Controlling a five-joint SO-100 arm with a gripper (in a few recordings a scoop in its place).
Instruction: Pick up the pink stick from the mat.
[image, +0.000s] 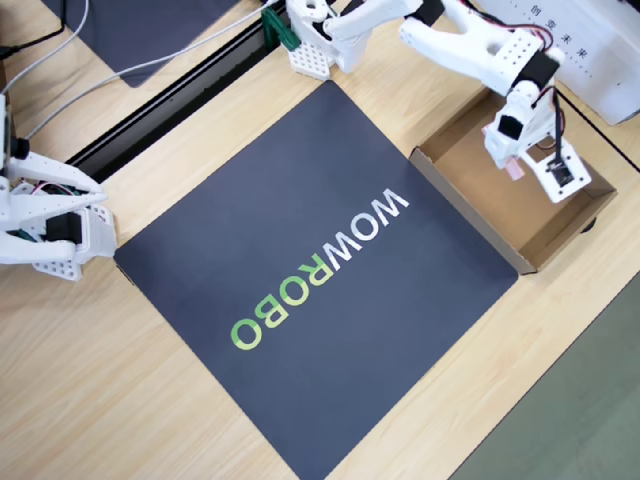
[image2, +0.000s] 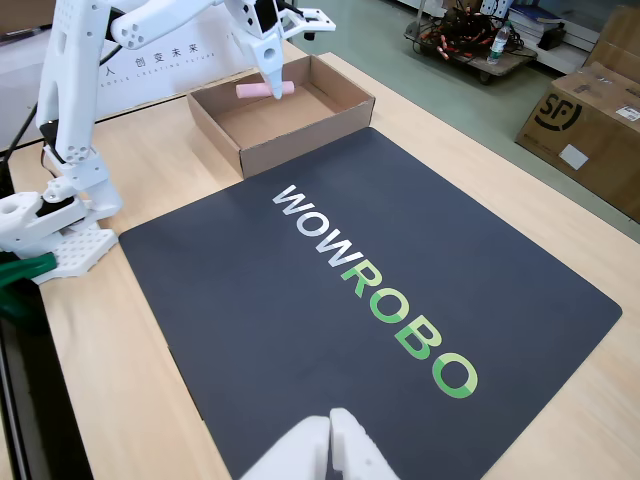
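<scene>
Pink stick (image2: 265, 89) hangs over the brown cardboard box (image2: 300, 135), close to the box's back wall in the fixed view. It is held up off the box floor. In the overhead view only a small pink bit (image: 514, 168) peeks out from under the white arm.

White gripper (image2: 276, 80) hangs over the box, pointing down, with its tip right at the stick. Its fingers are pinching the stick, though they look like one white point from here. In the overhead view the gripper (image: 510, 150) sits above the box too.

Big dark mat (image2: 380, 330) with the white and green "WOWROBO" letters lies on the wooden table (image2: 150, 150), just beside the box. Nothing rests on the mat near the letters.
</scene>
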